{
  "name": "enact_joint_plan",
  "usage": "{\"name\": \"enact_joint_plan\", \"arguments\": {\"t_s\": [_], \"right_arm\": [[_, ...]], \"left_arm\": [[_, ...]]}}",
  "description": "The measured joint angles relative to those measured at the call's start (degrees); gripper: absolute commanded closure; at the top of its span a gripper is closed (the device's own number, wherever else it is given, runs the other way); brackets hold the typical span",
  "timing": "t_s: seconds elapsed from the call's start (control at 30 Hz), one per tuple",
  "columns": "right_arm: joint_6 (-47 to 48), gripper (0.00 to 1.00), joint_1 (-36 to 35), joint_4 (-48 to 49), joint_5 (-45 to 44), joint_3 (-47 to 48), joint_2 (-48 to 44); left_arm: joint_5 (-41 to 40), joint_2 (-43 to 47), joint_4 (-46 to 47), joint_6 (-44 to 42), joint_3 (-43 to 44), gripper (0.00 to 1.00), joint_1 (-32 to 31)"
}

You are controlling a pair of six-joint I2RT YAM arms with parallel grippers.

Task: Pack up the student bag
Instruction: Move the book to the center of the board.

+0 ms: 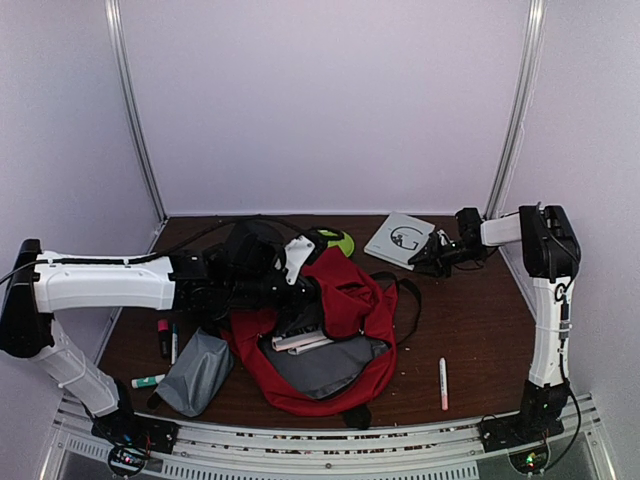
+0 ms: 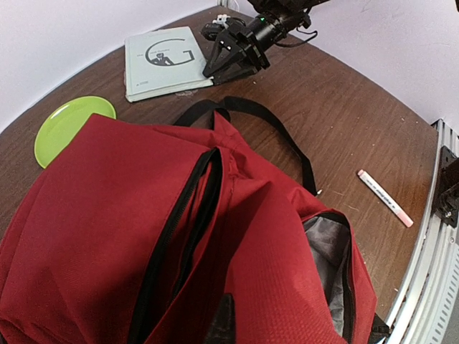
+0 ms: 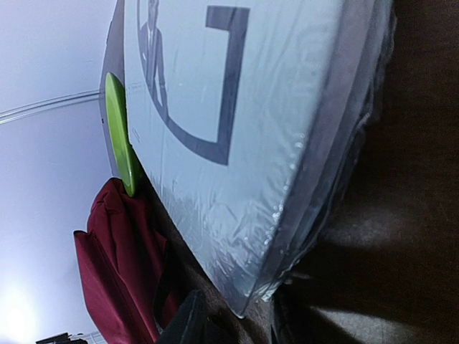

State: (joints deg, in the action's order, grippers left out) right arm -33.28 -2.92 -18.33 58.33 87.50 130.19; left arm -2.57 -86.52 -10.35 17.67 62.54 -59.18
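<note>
Red student bag [image 1: 350, 300] lies open, seemingly part-packed, left pincer [image 1: 305, 268] pinching its fabric. Right pincer [image 1: 416, 263] straddles the book [image 1: 395, 238], grip unclear. Pink marker [image 1: 443, 383] and grey pouch [image 1: 197, 370] wait on the worktop [image 1: 470, 330].

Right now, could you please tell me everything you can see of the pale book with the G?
The book is pale grey with a dark G and a figure on its cover, wrapped in clear film. Closed, it lies flat on the wooden table, far right, the right gripper at its near corner.
</note>
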Motion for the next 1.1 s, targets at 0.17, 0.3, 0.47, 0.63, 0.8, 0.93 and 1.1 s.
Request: {"name": "enact_joint_plan", "arguments": {"t_s": [0.17, 0.3, 0.47, 0.63, 0.8, 0.93, 1.1], "right_arm": [[-0.22, 0.77, -0.02, -0.02, 0.02, -0.02, 0.0], [-0.37, 0.8, -0.13, 0.13, 0.42, -0.02, 0.0], [-0.9, 0.78, -0.39, 0.76, 1.18, -0.02, 0.26], [-1.77, 0.78, -0.37, 1.55, 2.05, -0.02, 0.57], [-4.83, 0.86, -0.39, 4.52, 3.02, -0.46, 1.33], [-8.5, 0.93, -0.37, 8.48, 4.7, -1.79, 1.79], [-11.04, 1.0, -0.44, 11.37, 5.88, -2.4, 1.99]], "left_arm": [[0.0, -0.61, 0.02, -0.02, 0.15, 1.0, 0.0], [0.0, -0.83, 0.02, -0.09, 0.17, 1.0, 0.0], [0.0, -0.87, 0.02, -0.22, 0.17, 1.0, 0.0], [0.0, -0.94, 0.04, -0.22, 0.17, 1.0, 0.0], [-0.02, -0.96, 0.02, -0.22, 0.17, 1.0, 0.0], [-0.02, -0.96, 0.02, -0.22, 0.17, 1.0, 0.0], [-0.11, -0.96, 0.0, -0.22, 0.17, 1.0, 0.0]]}}
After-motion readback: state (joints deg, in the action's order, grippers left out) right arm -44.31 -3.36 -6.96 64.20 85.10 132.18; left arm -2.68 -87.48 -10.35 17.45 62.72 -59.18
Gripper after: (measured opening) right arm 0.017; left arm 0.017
